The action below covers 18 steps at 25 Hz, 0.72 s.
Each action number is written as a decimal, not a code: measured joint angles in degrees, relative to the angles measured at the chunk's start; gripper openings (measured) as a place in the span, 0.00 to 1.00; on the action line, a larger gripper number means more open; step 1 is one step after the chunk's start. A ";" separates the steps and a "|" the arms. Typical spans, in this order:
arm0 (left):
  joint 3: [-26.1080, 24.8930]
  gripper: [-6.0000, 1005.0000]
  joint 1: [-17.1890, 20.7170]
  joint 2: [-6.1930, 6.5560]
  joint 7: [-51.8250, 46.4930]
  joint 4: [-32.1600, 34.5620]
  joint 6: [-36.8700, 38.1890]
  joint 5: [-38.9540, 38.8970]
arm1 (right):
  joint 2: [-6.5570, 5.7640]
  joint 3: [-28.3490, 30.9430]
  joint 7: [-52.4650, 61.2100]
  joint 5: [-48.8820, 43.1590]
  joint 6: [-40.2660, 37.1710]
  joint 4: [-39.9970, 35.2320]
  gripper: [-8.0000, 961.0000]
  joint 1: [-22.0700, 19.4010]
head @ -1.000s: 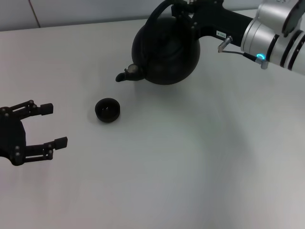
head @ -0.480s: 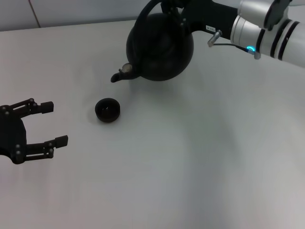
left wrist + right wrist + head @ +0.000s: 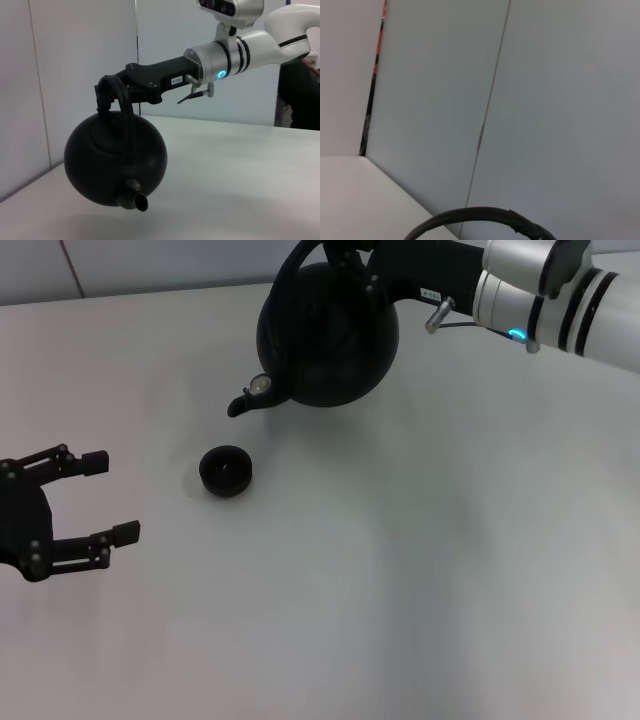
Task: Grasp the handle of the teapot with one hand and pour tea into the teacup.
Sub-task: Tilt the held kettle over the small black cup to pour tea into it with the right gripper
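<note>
The round matte-black teapot (image 3: 325,335) hangs in the air at the far middle of the table, its short spout (image 3: 245,402) pointing toward my left and slightly down. My right gripper (image 3: 352,258) is shut on the arched black handle (image 3: 283,280) at its top. The left wrist view shows the teapot (image 3: 115,165) hanging clear of the table from the right gripper (image 3: 106,95). The small black teacup (image 3: 226,471) stands on the table, below and nearer than the spout. My left gripper (image 3: 110,497) is open and empty at the left edge, apart from the cup.
The white table (image 3: 400,570) extends in front and to the right. A pale wall (image 3: 75,60) stands behind the table's far edge. The right wrist view shows only the handle's arc (image 3: 480,215) against that wall.
My right arm has carried the teapot to the left and a little farther back, bringing the spout closer over the teacup. The left arm has not moved.
</note>
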 joint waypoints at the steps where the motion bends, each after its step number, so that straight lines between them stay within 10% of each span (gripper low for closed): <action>1: -0.18 0.86 0.01 -0.01 0.00 0.02 0.00 0.00 | 0.00 -0.18 0.00 -0.13 0.00 -0.15 0.14 0.03; 18: -0.25 0.86 0.01 -0.05 0.05 0.09 0.00 0.00 | 0.00 -2.28 -0.33 -2.91 0.62 -2.36 0.13 0.74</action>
